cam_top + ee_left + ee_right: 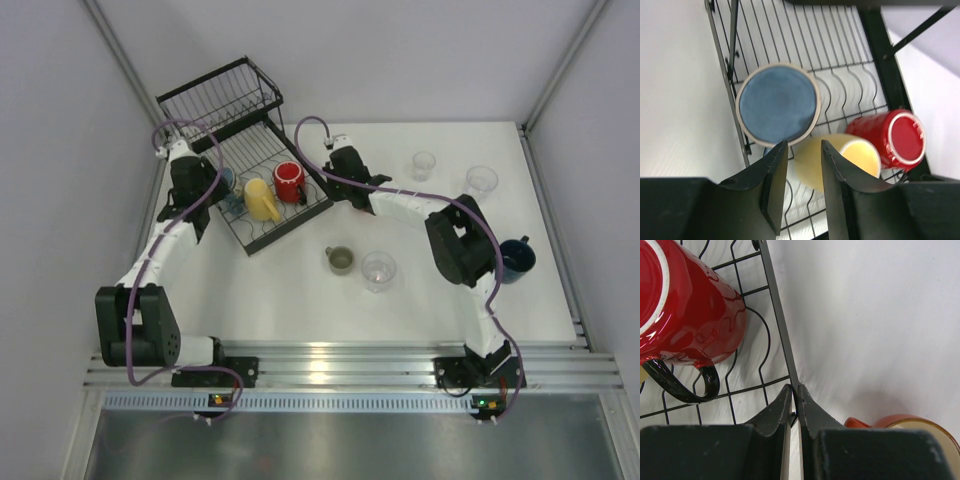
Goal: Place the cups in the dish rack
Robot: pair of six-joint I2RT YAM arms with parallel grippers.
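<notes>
The black wire dish rack (222,98) stands at the back left. In its tray part sit a bottom-up blue cup (777,102), a bottom-up yellow mug (850,152) and a red mug (892,136). My left gripper (803,145) hovers open just short of the blue cup, nothing between its fingers. My right gripper (795,389) is shut on the dish rack's right rim wire (776,307), beside the red mug (687,305). An orange-red mug (902,422) lies close to its right. An olive-grey mug (340,260) and a clear tumbler (378,270) stand mid-table.
Two more clear tumblers (423,165) (481,181) stand at the back right. A dark blue mug (516,258) sits to the right of the right arm's elbow. White walls close in on the left and back. An aluminium rail (340,365) runs along the near edge.
</notes>
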